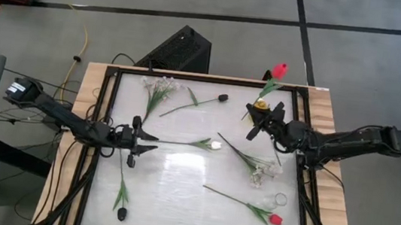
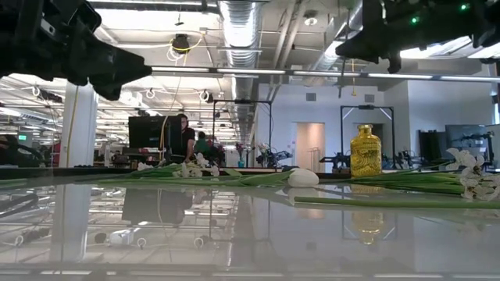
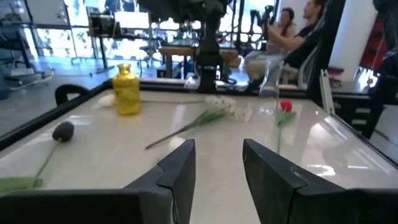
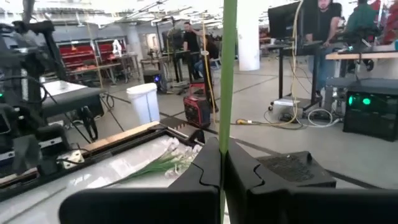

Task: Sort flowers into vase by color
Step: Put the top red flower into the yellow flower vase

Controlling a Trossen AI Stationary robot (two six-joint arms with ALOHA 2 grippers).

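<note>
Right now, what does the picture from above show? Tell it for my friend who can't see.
The right gripper holds a red tulip by its stem over a yellow vase at the table's far edge. The left gripper waits open, empty. More flowers, dark, white and red, lie scattered on the shiny top.

Grey floor crossed by dark seams, a yellow cable trailing over it. Past the glossy worktop, an open workshop: white column, ceiling ducts, strip lights, desks with seated people.
</note>
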